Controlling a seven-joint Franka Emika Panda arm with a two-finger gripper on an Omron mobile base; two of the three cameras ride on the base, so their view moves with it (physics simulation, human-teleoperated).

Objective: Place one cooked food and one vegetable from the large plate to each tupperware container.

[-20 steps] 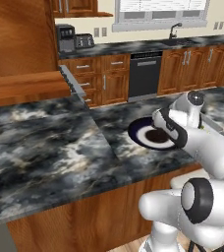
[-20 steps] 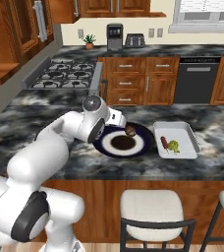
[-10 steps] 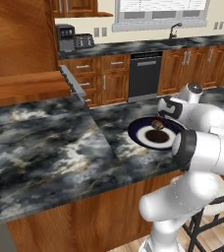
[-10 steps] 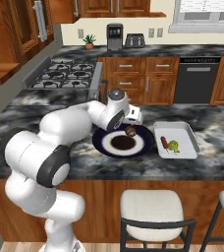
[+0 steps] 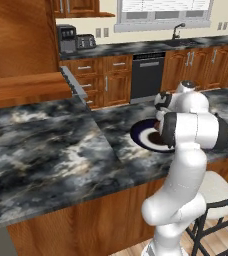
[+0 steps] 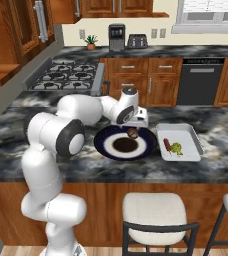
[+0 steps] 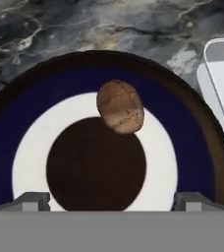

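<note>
Arm shifted pose from a second ago; tool [image 6: 135, 123] now hovers, fingers apart, over big round navy-rimmed plate [image 7: 15, 128] on marble bench [image 6: 221, 127]. Brown egg-shaped food [image 7: 120, 107] remains; pale rectangular container [image 6: 192, 136] beside already filled. Pick likely next.

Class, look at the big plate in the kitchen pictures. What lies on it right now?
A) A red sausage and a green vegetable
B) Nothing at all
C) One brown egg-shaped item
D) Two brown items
C: the plate carries a single brown item, overlapping its white ring and dark centre.
</note>
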